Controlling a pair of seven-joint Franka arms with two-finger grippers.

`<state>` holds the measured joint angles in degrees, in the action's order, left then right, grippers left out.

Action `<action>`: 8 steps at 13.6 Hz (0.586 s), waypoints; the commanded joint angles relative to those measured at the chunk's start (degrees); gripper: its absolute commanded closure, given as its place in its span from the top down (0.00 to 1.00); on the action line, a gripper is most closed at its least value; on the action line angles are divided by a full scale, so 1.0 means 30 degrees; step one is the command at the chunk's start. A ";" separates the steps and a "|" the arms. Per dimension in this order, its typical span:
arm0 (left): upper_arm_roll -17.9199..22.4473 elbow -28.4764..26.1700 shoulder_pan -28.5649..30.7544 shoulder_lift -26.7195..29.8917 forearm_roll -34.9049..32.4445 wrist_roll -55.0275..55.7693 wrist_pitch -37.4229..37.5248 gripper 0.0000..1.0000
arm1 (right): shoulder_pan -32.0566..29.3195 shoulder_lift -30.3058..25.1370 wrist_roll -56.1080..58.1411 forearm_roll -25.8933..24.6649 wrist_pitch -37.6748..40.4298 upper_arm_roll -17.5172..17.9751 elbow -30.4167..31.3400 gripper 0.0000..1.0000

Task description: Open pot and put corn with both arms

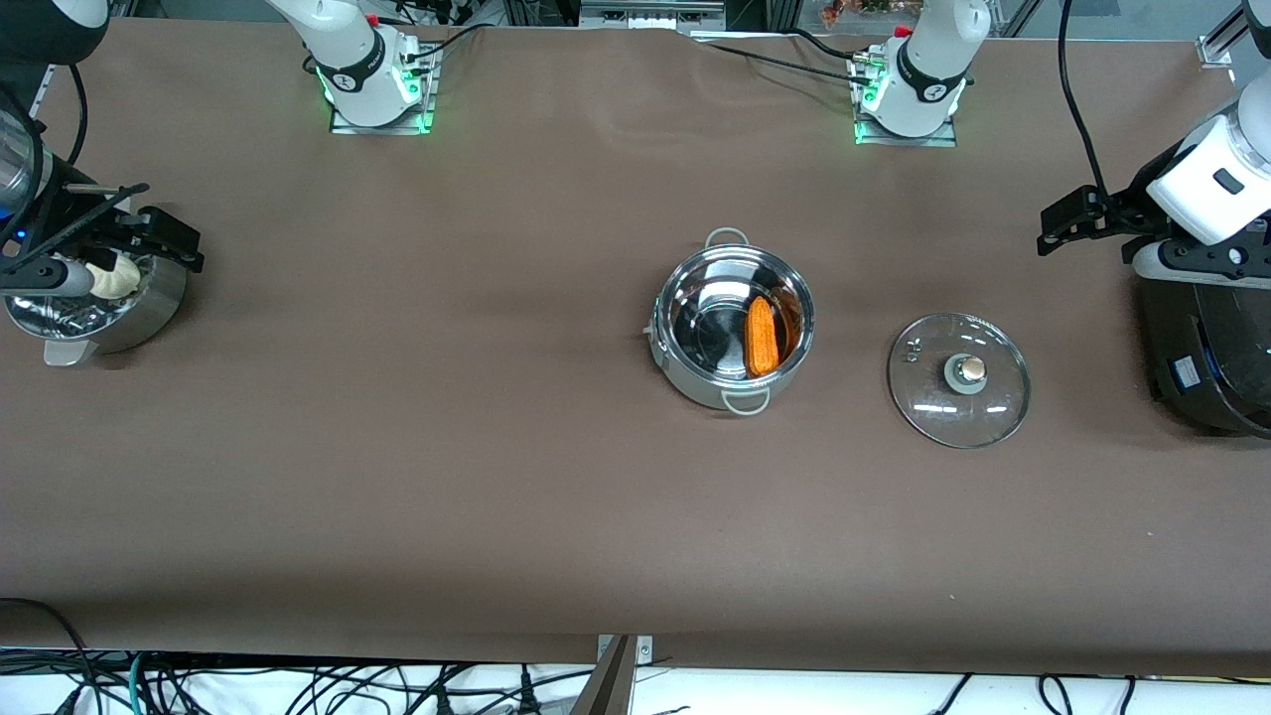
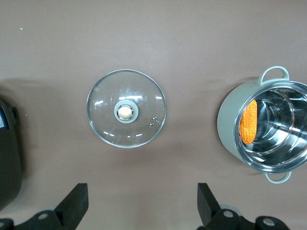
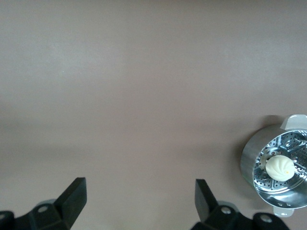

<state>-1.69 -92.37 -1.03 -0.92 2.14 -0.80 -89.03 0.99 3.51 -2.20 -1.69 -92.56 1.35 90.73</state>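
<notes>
**Two grippers spread wide and holding nothing, corn lying in the uncovered pot**

Two arms hang at the two ends of the counter, each well away from the middle. The pot stands uncovered near the centre of the brown counter, one loop handle toward the robots' bases and one toward the front camera. The corn lies inside it on the bottom, against the wall on the side toward the left arm's end; the left wrist view shows it too, pressed to the inner wall of the pot.

The glass lid lies flat on the counter beside the pot, toward the left arm's end and apart from it, knob up. It is slightly nearer the front camera than the pot.

The left gripper hangs over the left arm's end of the counter, beside a dark appliance, its fingers spread wide with nothing between them.

The right gripper is over the right arm's end, likewise spread wide and empty. Under it sits a steamer pot with a perforated insert and a white bun resting on it.
</notes>
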 commanded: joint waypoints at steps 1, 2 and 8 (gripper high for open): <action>0.0036 -0.0266 -0.0039 0.0364 -0.0508 0.0120 0.0116 1.00 | -0.0036 0.0149 -0.0204 -0.0022 0.0354 0.0046 -0.0593 1.00; 0.0036 -0.0266 -0.0068 0.0364 -0.0508 0.0120 0.0116 1.00 | -0.0036 0.0149 -0.0059 0.0007 0.0325 0.0046 -0.0593 1.00; 0.0065 -0.0295 -0.0039 0.0364 -0.0508 0.0120 0.0116 1.00 | 0.0022 0.0120 -0.0175 0.0007 0.0325 0.0046 -0.0623 1.00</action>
<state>-1.52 -92.37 -1.01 -0.92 2.14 -0.80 -88.95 1.02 3.50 -2.25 -1.69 -92.56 1.38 90.52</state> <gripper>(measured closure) 0.000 0.000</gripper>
